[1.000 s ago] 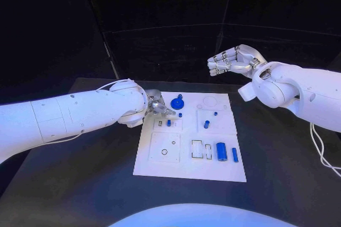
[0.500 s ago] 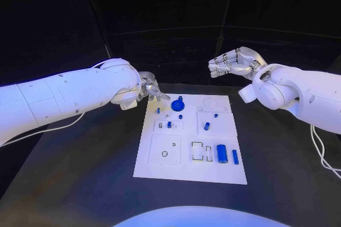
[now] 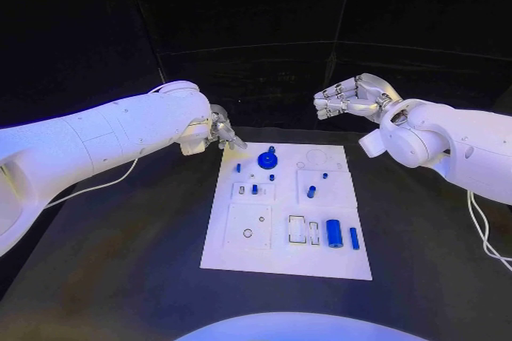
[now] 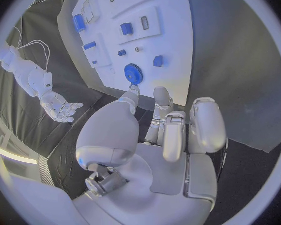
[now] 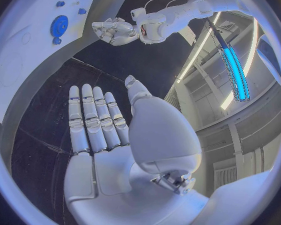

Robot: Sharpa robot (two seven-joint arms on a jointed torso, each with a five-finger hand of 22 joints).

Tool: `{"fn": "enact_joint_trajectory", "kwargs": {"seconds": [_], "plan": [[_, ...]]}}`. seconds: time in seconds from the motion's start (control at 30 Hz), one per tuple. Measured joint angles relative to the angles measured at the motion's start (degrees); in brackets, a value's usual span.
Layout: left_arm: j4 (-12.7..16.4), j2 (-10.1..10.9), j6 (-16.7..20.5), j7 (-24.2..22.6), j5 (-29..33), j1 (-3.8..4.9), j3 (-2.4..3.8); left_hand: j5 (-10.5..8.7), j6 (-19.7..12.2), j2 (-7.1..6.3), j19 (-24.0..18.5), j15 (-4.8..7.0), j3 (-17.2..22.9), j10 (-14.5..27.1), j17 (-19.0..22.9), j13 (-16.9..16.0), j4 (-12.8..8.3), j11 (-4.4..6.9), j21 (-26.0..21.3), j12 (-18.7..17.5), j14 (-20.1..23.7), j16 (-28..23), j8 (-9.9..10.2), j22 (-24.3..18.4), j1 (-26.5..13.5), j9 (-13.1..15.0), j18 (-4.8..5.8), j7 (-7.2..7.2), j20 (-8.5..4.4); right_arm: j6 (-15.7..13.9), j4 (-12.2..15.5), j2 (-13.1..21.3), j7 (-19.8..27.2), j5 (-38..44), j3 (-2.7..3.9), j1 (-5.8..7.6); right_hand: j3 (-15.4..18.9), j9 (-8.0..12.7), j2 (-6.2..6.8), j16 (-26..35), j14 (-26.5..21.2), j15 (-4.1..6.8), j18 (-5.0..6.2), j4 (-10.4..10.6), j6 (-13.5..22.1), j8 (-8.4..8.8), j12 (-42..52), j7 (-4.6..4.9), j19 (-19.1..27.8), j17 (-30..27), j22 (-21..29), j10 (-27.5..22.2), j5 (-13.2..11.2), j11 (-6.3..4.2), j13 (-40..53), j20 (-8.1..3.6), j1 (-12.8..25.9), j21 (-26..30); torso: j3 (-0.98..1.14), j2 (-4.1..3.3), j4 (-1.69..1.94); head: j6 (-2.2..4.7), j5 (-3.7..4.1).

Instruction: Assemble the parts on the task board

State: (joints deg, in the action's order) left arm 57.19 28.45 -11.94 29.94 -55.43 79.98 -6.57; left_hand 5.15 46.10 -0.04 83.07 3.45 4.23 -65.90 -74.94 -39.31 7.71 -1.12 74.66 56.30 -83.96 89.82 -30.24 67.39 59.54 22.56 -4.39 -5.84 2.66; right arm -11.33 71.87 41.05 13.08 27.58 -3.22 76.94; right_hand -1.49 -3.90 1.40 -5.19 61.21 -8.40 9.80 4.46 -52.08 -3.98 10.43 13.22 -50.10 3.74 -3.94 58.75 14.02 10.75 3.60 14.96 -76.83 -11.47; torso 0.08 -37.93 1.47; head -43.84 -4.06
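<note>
At the centre of the head view the white task board [image 3: 288,211] lies flat on the black table [image 3: 118,260], long side running away from the robot. The blue parts sit on it: a gear-like round part [image 3: 267,160] near the board's far edge, upper middle of the frame; a small stud [image 3: 237,166] just left of it; two short pegs [image 3: 254,188] in the left-hand row below; another upright peg [image 3: 311,191] right of centre; and, lower right on the board, a thick cylinder [image 3: 333,231] with a slim bar [image 3: 353,238] just beside it.

The left hand [image 3: 221,132] hangs above the far left corner of the board, upper left of centre in the frame, apart from the surface. In the left wrist view its fingers [image 4: 162,120] are partly curled, tips pointing toward the gear [image 4: 133,74] without touching it; the thumb stands off from them and nothing is held.

The right hand [image 3: 350,95] is raised in the upper right of the frame, beyond the board's far edge and well apart from every part. The right wrist view shows this hand [image 5: 106,135] flat, fingers [image 5: 93,117] straight and close together, thumb set apart, palm bare, holding nothing. The same view catches the left hand [image 5: 115,31] across the table, near the gear [image 5: 58,24].
</note>
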Motion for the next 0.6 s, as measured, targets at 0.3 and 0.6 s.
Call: {"fn": "enact_joint_trajectory", "kwargs": {"seconds": [0.3, 0.6], "plan": [[-3.39, -2.16, -2.95, -0.02, -0.77, -1.18, -0.01, 0.0, 0.9, 0.26, 0.21, -0.21, -1.97, -0.01, 0.0, -0.22, 1.08, 0.0, 0.37, 0.51, -0.2, 0.0, 0.06, 0.72, 0.26, -0.74, 0.0, 0.11, 0.2, 0.0, 0.02, -0.22, -0.03, 0.0, 0.0, 0.0, 0.0, 0.0, 0.0, 0.0, 0.0, 0.0, 0.0, 0.0, 0.0, 0.0, 0.0, 0.0, 0.0, 0.0, 0.0, 0.0, 0.0, 0.0, 0.0, 0.0, 0.0, 0.21, -0.02, -0.01, -0.08, -0.14, -0.08], [-4.37, -2.99, -3.59, -0.06, -1.51, -2.26, -0.02, 0.0, 1.53, 0.26, 0.41, -0.2, -3.6, -0.44, 0.01, -0.44, 1.77, 0.0, 0.89, 1.18, -0.2, 0.0, 0.23, 1.45, 0.26, -1.0, 0.0, 0.32, 0.4, -0.02, -0.11, -0.46, -0.04, 0.01, 0.0, 0.0, 0.0, 0.0, 0.0, 0.0, 0.0, 0.0, 0.0, 0.0, 0.0, 0.0, 0.0, 0.0, 0.0, 0.01, 0.0, 0.0, 0.0, 0.0, 0.0, 0.0, 0.0, 0.21, -0.02, 0.02, 0.0, -0.26, -0.28]]}}
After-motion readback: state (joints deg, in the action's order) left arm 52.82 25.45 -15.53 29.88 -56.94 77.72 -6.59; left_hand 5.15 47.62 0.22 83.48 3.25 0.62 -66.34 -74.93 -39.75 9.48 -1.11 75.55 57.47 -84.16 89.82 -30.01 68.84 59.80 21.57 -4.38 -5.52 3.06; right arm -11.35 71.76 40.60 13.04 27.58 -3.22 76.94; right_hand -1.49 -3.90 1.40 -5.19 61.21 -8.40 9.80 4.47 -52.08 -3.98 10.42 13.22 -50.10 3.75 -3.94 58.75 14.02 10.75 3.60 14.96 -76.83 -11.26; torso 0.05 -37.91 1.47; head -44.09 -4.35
